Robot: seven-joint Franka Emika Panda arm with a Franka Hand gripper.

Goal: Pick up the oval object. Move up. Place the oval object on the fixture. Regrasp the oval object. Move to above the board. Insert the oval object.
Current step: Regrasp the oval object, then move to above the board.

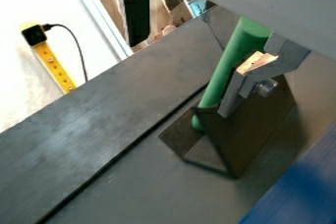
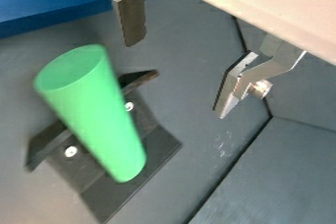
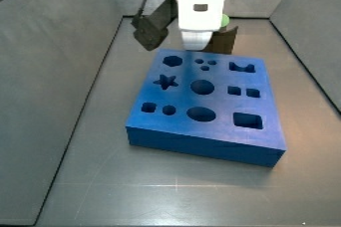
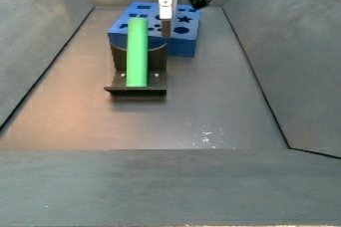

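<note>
Tool open, empty, above oval object standing on fixture, apparently.

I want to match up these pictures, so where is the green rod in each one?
Wrist view: the green rod stands beside a silver finger of the gripper.
Wrist view: it leans on the fixture, apart from the open fingers.
Side view: mostly hidden behind the arm; only a green sliver shows.
Side view: upright on the fixture, before the blue board.
Shared landmark: the fixture.
</note>
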